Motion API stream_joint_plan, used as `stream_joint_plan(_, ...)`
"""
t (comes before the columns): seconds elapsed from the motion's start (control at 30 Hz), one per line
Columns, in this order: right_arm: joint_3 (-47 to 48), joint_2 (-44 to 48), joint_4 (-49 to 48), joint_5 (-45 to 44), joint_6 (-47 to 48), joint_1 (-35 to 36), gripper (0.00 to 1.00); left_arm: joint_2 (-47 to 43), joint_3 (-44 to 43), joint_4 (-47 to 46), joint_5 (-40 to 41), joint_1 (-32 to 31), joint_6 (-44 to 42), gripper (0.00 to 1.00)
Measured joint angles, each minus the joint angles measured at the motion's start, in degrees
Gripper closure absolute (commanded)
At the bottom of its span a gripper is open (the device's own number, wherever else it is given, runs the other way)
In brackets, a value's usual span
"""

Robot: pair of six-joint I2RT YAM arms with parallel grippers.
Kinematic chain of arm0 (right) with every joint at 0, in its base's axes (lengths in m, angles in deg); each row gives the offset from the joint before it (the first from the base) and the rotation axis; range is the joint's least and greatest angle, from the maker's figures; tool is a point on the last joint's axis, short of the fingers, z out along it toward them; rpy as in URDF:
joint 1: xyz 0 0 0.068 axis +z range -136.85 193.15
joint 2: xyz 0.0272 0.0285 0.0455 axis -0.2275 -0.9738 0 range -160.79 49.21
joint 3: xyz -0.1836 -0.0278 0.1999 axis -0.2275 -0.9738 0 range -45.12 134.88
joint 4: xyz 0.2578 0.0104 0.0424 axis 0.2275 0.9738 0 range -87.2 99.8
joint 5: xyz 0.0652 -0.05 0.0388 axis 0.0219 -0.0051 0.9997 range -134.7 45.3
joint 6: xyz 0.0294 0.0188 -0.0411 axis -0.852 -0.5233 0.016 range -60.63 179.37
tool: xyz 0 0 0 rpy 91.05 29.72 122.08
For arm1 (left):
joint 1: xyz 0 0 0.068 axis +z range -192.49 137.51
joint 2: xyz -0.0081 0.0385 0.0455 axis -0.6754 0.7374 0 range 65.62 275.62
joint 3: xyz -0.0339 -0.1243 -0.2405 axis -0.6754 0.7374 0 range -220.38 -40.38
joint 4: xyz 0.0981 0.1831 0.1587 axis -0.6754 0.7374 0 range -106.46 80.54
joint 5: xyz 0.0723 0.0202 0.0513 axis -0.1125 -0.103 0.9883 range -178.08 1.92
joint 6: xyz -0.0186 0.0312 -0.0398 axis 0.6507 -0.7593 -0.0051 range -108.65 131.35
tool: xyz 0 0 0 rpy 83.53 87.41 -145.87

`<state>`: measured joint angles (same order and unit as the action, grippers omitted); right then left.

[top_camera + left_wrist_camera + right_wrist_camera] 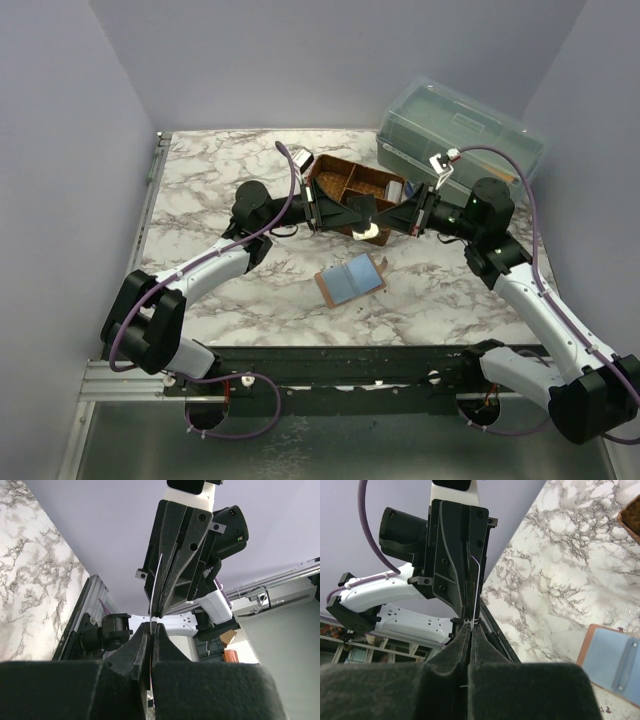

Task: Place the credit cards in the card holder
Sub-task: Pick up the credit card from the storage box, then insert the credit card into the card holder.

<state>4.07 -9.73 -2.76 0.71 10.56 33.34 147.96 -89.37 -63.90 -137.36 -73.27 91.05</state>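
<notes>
Top view: L & R arms reach in from either side. The left claw [356,212] and right claw [374,214] meet tip to tip above the marble worktop [220,180], just in front of the brown woven tray [345,180]. The card holder [350,280] lies open on the worktop nearer the arm bases, blue-grey pockets up, apart from both claws. A green box [460,130] sits at the far R corner.

Left wrist: left claw is pinched narrow on a thin credit card [156,580], seen edge-on. The right claw is opposite, fingers also closed on the same card.

Right wrist: right claw is clamped on the card's edge, with the left claw facing it. The card holder is at lower R, flat on the worktop.
</notes>
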Motion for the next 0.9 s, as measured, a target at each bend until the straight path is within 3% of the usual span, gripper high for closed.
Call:
stream_joint_plan(0.1,0.00,0.02,-0.33,0.07,0.28,0.00,1.00,0.00,0.02,-0.24,0.00,-0.09,-0.04,0.65)
stream_joint_plan(0.13,0.00,0.04,-0.04,-0.09,0.83,0.00,1.00,0.00,0.22,-0.33,0.04,-0.09,-0.24,0.59)
stream_joint_plan(0.27,0.11,0.92,7.06,-5.57,6.34,0.24,1.00,-0.24,2.75,4.92,1.27,-0.07,-3.28,0.52)
stream_joint_plan(0.43,-0.94,0.33,16.52,-13.14,13.46,0.22,1.00,-0.17,4.42,24.26,5.29,-0.09,-13.55,0.51)
stream_joint_plan(0.6,-4.90,-5.20,19.63,-12.20,17.64,0.22,1.00,3.06,3.45,42.69,9.92,-1.27,-24.41,0.57)
stream_joint_plan(0.8,-7.58,-15.58,18.88,-7.61,19.87,0.42,1.00,7.74,3.48,49.53,12.79,-4.31,-29.35,0.74)
stream_joint_plan(0.9,-8.02,-20.61,18.29,-6.71,20.92,0.50,1.00,10.60,3.48,50.60,14.19,-5.38,-30.40,0.77)
